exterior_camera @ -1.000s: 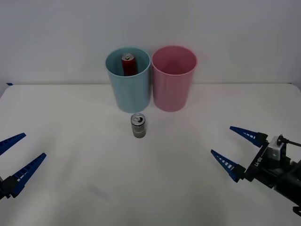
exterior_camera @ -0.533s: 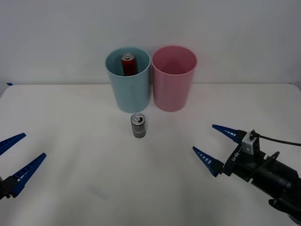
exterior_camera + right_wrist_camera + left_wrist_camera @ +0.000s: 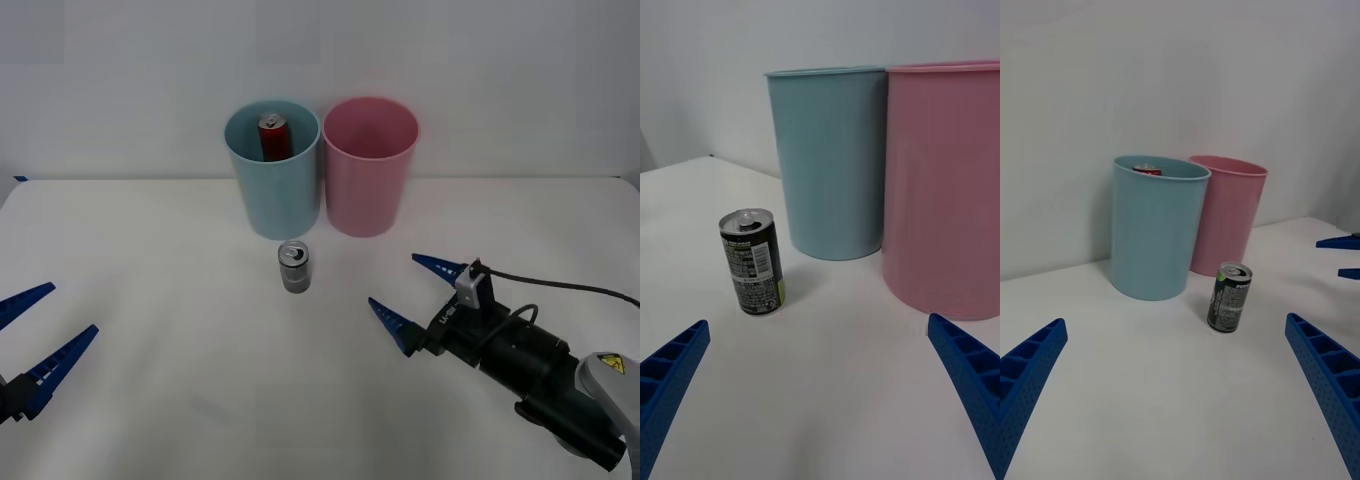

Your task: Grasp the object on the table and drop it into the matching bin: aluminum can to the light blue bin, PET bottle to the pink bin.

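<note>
Front view: right gripper (image 3: 405, 298), fingers spread wide, has advanced from 4 o'clock toward the aluminum can (image 3: 294, 267), which stands upright on the bench (image 3: 150, 260) before the light blue bin (image 3: 273, 185). Approach underway, no contact. Left gripper (image 3: 38, 335) open, parked at 8 o'clock.

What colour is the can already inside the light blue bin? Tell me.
Red, with a silver top. The red can stands in the light blue bin; the front view shows it best.
</note>
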Action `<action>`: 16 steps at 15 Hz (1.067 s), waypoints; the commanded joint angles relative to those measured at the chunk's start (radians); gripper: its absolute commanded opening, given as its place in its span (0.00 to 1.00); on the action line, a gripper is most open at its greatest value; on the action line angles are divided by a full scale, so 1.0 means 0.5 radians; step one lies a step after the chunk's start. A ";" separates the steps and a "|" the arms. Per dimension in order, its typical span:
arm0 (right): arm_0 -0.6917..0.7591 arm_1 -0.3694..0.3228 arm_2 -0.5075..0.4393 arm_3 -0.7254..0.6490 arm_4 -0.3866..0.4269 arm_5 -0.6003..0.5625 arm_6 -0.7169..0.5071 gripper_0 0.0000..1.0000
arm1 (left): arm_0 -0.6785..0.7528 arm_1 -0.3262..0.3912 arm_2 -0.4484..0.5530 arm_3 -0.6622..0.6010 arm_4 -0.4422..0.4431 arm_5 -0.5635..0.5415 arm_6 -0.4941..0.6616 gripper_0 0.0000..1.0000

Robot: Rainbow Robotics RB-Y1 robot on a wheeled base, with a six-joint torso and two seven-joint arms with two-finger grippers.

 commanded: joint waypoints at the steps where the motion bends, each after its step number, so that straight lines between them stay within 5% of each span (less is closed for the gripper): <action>1: -0.071 0.000 0.117 0.000 0.013 0.111 -0.030 1.00 | 0.000 0.000 0.000 0.000 0.000 0.000 0.000 1.00; 7: -0.249 0.022 0.384 0.037 0.154 0.362 -0.270 1.00 | 0.000 0.000 0.000 0.000 0.000 0.000 0.000 1.00; 16: -0.635 0.319 0.494 0.568 0.310 0.427 -0.303 1.00 | 0.000 0.000 0.000 0.000 0.000 0.000 0.000 1.00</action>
